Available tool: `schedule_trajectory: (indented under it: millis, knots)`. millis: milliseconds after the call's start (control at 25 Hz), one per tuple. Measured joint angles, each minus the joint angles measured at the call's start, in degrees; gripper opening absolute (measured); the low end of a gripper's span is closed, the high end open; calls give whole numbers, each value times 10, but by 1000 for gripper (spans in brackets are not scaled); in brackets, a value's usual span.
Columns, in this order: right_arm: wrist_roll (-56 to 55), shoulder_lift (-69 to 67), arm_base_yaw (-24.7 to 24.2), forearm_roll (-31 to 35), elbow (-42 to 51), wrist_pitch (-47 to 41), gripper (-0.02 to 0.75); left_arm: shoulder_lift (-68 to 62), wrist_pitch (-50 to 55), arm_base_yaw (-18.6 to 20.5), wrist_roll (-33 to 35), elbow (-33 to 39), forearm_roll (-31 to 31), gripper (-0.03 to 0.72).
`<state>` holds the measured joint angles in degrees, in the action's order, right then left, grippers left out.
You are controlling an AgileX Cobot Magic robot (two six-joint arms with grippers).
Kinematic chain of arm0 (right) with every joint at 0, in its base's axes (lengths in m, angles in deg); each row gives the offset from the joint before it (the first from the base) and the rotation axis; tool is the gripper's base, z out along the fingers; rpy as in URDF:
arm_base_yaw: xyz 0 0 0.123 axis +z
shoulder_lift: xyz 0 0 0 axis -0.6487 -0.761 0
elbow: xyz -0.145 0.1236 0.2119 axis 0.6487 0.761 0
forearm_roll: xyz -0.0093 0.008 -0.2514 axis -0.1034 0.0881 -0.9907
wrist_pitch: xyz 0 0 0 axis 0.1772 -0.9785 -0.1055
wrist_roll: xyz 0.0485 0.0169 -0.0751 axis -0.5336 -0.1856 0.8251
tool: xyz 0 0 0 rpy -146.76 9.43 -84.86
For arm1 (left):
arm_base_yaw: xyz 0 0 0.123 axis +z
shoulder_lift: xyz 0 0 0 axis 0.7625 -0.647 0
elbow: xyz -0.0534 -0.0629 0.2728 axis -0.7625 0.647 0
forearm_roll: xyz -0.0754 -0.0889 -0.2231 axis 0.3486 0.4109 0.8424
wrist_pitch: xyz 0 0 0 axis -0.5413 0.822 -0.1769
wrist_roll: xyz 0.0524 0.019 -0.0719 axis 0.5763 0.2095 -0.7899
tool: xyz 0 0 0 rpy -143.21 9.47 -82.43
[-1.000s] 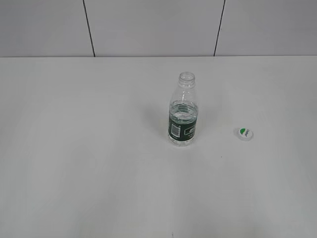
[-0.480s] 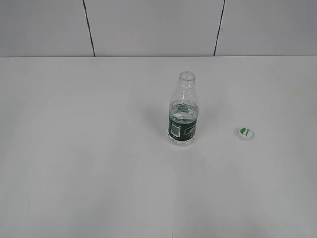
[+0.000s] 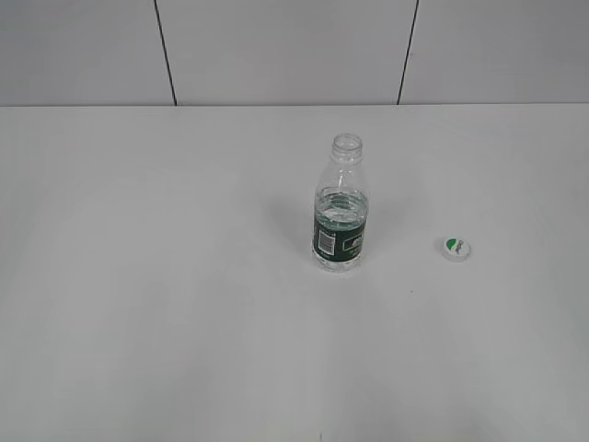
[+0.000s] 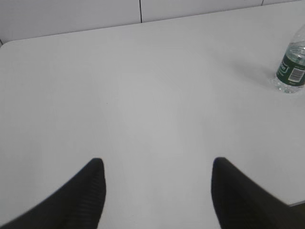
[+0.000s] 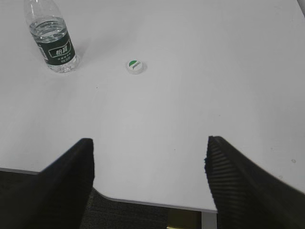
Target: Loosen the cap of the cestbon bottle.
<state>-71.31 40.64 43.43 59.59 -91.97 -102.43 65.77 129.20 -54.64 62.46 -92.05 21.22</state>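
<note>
The cestbon bottle stands upright near the table's middle, clear with a dark green label, its neck open with no cap on it. It also shows at the right edge of the left wrist view, the bottle, and top left in the right wrist view, the bottle. The white cap with its green patch lies on the table to the bottle's right; the cap lies apart from the bottle. My left gripper and right gripper are both open and empty, far from bottle and cap. Neither arm shows in the exterior view.
The white table carries only the bottle and cap. Its near edge and a rounded corner lie under my right gripper, with dark floor below. A grey panelled wall stands behind the table.
None in the exterior view; bottle and cap stay put.
</note>
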Motion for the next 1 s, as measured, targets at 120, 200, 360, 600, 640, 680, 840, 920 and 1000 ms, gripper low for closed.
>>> schedule_trajectory:
  millis: [120, 200, 360, 600, 640, 680, 840, 920, 1000]
  knots:
    - [0, 0, 0, 0, 0, 0, 556, 0, 0, 1, 0, 0, -1, 434]
    - [0, 0, 0, 0, 0, 0, 556, 0, 0, 8, 0, 0, -1, 434]
    - [0, 0, 0, 0, 0, 0, 556, 0, 0, 36, 0, 0, -5, 434]
    - [-1, 0, 0, 0, 0, 0, 556, 0, 0, 42, 0, 0, -8, 420]
    - [-1, 0, 0, 0, 0, 0, 556, 0, 0, 42, 0, 0, -8, 415]
    - [-1, 0, 0, 0, 0, 0, 556, 0, 0, 42, 0, 0, -8, 411]
    - [-1, 0, 0, 0, 0, 0, 556, 0, 0, 42, 0, 0, -8, 405]
    - [-1, 0, 0, 0, 0, 1, 556, 0, 0, 42, 0, 0, -8, 404]
    - [-1, 0, 0, 0, 0, 1, 556, 0, 0, 42, 0, 0, -8, 403]
